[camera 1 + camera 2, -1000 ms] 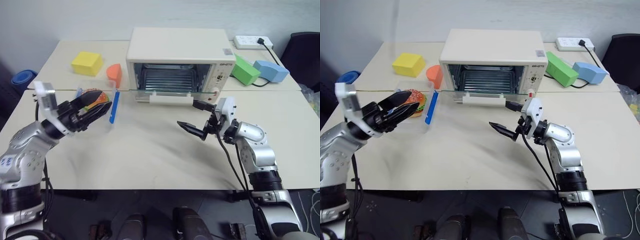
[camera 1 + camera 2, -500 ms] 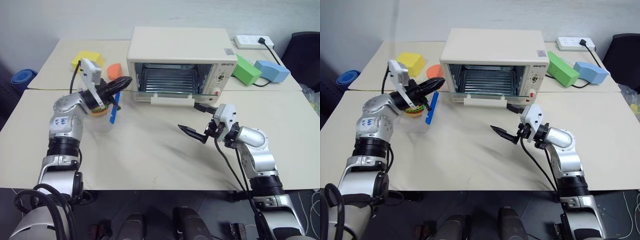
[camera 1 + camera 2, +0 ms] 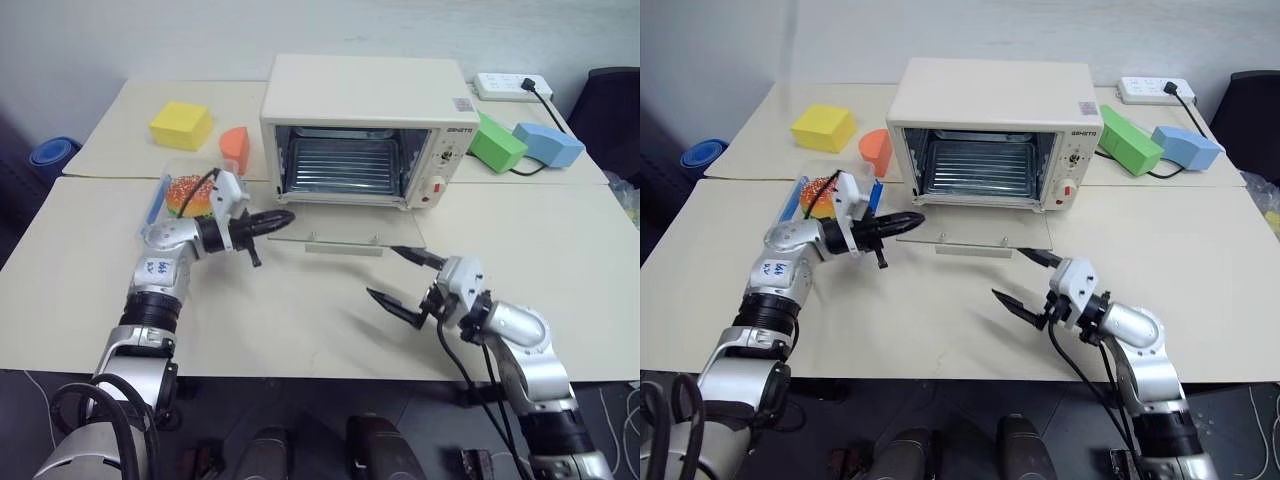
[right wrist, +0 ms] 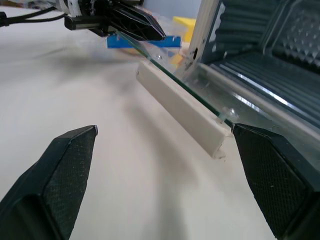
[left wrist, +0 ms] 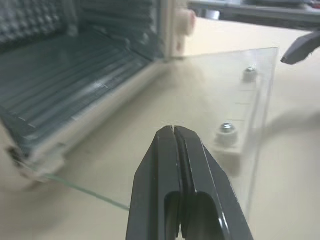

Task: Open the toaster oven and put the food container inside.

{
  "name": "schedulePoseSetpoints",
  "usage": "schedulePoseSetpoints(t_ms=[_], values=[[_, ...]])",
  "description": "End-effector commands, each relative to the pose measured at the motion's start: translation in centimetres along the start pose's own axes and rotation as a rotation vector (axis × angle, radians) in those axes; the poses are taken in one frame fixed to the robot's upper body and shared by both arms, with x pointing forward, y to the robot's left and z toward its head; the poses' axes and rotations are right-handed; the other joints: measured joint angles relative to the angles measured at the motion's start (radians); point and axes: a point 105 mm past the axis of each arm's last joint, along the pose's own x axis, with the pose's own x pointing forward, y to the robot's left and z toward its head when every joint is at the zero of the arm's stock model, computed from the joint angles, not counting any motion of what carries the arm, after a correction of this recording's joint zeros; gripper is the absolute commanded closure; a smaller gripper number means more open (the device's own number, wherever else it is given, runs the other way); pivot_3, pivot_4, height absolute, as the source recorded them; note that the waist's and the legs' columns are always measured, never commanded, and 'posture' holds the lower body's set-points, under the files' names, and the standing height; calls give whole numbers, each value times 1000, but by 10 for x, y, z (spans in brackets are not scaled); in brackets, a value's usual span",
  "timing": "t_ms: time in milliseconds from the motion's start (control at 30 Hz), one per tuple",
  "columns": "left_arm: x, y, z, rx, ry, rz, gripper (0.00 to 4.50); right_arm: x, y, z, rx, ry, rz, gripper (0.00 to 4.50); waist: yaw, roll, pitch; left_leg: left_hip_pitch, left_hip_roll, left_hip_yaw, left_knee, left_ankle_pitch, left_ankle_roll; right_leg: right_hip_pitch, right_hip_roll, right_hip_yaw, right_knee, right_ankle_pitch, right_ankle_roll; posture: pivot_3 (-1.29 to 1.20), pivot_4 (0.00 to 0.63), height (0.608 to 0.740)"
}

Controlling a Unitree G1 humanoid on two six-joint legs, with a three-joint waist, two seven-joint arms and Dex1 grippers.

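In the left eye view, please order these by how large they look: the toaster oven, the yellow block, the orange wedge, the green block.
1. toaster oven, by far the largest.
2. yellow block and green block: these look about equal, so I do not rank them.
3. orange wedge, the smallest.

All four stand at the back of the table, so nearness matters little.

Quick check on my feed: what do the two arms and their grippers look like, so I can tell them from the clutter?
Both arms are silver-grey metal with black joint bands and black cables. The left gripper and right gripper each have two black tapered fingers on a white wrist block. The left forearm bears blue markings.
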Motion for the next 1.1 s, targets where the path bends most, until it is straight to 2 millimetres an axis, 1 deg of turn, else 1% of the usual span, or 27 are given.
schedulePoseSetpoints(t_ms=[33, 100, 133, 300, 400, 500, 567, 667, 733, 800, 833, 900, 933, 967, 1000, 1033, 1067, 1100], values=[[4, -6, 4, 85, 24, -20, 4463, -25, -9, 19, -93, -33, -75, 0, 7, 0, 0, 0, 0, 0, 0, 0, 0, 0, 0, 0, 0, 0, 0, 0, 150, 740], [7, -8, 1, 89, 34, -17, 4463, -36, -14, 21, -106, -31, -118, 0, 14, 0, 0, 1, 0, 0, 1, 0, 1, 1, 0, 0, -4, 0, 0, 0, 150, 740], [8, -8, -1, 86, 37, 2, 4463, -45, -16, 22, -104, -24, -139, 0, 17, 0, 0, 1, 0, 0, 1, -1, 1, 2, 0, 0, -5, 0, 1, 0, 150, 740], [6, -10, -10, 86, 67, 47, 4463, -77, -18, 25, -77, 18, -196, 0, 22, 0, 0, 2, 0, 0, 1, -1, 2, 3, 0, 0, -5, 0, 1, 0, 150, 740], [5, -17, -19, 93, 101, 51, 4463, -88, -22, 27, -85, 49, -236, 0, 21, 0, 0, 2, 0, 0, 1, -2, 3, 3, 0, 0, -6, 0, 1, 0, 150, 740], [5, -23, -26, 124, 135, 51, 4463, -89, -23, 30, -56, 42, -229, 0, 21, 0, 0, 2, 0, -1, 1, -2, 4, 4, 0, 0, -6, 0, 1, 0, 150, 740], [7, -26, -24, 109, 108, 78, 4463, -87, -24, 34, -53, 23, -208, 0, 21, 0, 0, 4, 0, -1, 1, -2, 4, 5, 0, 0, -6, 0, 1, 0, 150, 740], [9, -38, -12, 91, 23, 59, 4463, -84, -26, 38, -50, 3, -183, 0, 22, 0, 0, 3, 0, -1, 1, -2, 4, 5, 0, 0, -6, 0, 1, 0, 150, 740], [5, -43, 0, 30, -58, 59, 4088, -82, -27, 39, -20, -16, -173, 0, 21, 0, 0, 3, 0, -1, 2, -2, 4, 5, 0, 0, -6, 1, 1, 0, 150, 740], [-8, -45, 17, -1, -136, 82, 3608, -77, -27, 41, -10, -38, -152, 0, 21, 0, 0, 3, 1, -2, 2, -2, 3, 5, 0, 0, -6, 1, 1, 0, 150, 740], [-18, -46, 23, -1, -156, 94, 3306, -74, -28, 42, -38, -45, -138, 0, 20, 0, 0, 2, 1, -2, 2, -2, 3, 4, 0, 0, -6, 1, 1, 0, 150, 740], [-47, -44, 32, -22, -171, 147, 2696, -68, -28, 44, -38, -60, -106, 0, 14, 0, 0, 2, 2, -2, 2, -2, 3, 4, 1, 0, -6, 1, 1, 0, 150, 740], [-68, -40, 35, -54, -177, 209, 2385, -65, -29, 46, -43, -70, -90, 0, 11, 0, 0, 3, 2, -1, 1, -2, 3, 4, 1, 0, -7, 0, 1, 0, 150, 740], [-88, -38, 34, -75, -165, 270, 2118, -63, -29, 46, -44, -75, -75, 0, 5, 1, 0, 4, 3, -1, 1, -2, 3, 4, 2, 0, -6, 0, 1, 0, 150, 740], [-104, -38, 33, -86, -151, 319, 1812, -61, -29, 46, -56, -79, -62, 0, 2, 1, 0, 4, 4, -1, 0, -2, 3, 4, 2, 0, -7, 0, 1, 0, 150, 740], [-124, -38, 29, -109, -132, 378, 1542, -59, -28, 46, -55, -85, -52, 0, 0, 1, 0, 4, 4, -1, -1, -2, 3, 4, 2, 0, -7, 0, 0, 0, 150, 740], [-139, -38, 24, -126, -112, 429, 1210, -58, -28, 45, -53, -89, -47, 0, -1, 1, 0, 4, 4, -2, -1, -2, 3, 4, 2, 0, -7, 0, 0, 0, 150, 740], [-159, -40, 16, -141, -86, 501, 934, -56, -28, 45, -60, -97, -33, 0, 0, 1, 0, 4, 4, -2, -2, -2, 4, 4, 1, 0, -7, 0, 0, 0, 150, 740]])
